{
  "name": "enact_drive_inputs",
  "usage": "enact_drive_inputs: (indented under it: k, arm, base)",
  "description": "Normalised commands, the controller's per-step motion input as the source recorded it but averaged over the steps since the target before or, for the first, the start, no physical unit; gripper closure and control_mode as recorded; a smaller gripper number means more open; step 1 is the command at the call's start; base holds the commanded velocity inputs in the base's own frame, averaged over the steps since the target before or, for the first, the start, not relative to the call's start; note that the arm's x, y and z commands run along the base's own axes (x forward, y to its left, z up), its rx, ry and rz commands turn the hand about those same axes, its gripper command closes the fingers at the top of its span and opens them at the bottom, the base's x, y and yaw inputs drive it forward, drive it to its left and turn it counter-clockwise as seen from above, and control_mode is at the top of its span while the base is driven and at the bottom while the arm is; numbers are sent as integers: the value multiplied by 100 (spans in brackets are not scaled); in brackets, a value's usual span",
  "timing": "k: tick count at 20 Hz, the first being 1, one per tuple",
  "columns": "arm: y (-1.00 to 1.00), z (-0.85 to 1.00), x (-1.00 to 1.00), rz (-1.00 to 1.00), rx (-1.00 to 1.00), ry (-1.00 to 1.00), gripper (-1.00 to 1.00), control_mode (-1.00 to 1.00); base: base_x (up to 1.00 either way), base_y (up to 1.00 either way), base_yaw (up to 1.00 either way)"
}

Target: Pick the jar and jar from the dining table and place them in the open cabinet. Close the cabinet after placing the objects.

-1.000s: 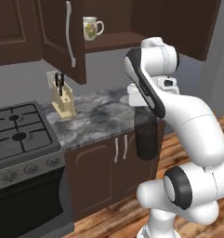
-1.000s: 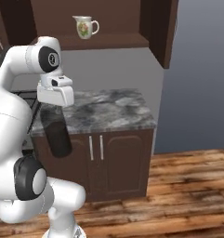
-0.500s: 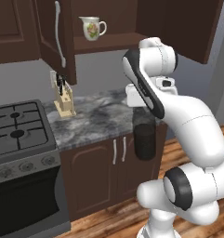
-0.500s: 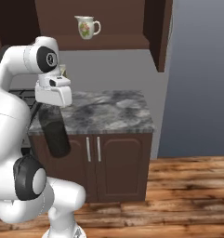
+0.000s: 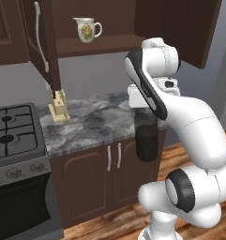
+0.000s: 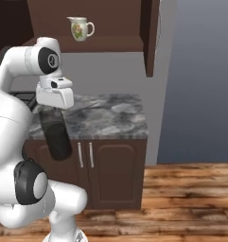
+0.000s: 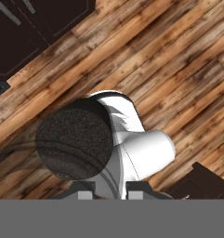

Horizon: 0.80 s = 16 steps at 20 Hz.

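A tall, dark brown-black jar (image 5: 146,140) (image 6: 56,133) hangs upright under my gripper (image 5: 145,113) (image 6: 52,111), which is shut on its upper end. The hand view looks down along the jar (image 7: 74,144), with my gripper (image 7: 108,193) at the bottom and wooden floor beneath. I hold the jar in front of the counter edge, well below the open cabinet (image 5: 98,45) (image 6: 101,43). The cabinet's doors (image 5: 45,42) stand open. The dining table is out of view.
A white floral jug (image 5: 87,29) (image 6: 79,27) stands on the cabinet shelf. Below is a grey marbled counter (image 5: 95,119) (image 6: 110,113) with a knife block (image 5: 58,105). A gas stove (image 5: 13,133) sits to its left. Wooden floor (image 6: 181,198) lies on the right.
The whole scene has slid a little to the left in both base views, so the base has moved. The arm and the held jar keep their pose.
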Motion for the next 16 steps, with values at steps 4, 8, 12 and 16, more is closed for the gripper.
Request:
enact_drive_inputs:
  k: [4,8,12,16]
  arm:
    - [0,0,0,0,0,0,100,100]
    - [0,0,0,0,0,0,100,100]
    - [0,0,0,0,0,0,100,100]
    - [0,0,0,0,0,0,100,100]
  base:
    - [53,0,20]
    - [49,-10,23]
    - [41,-23,13]
    - [40,-26,9]
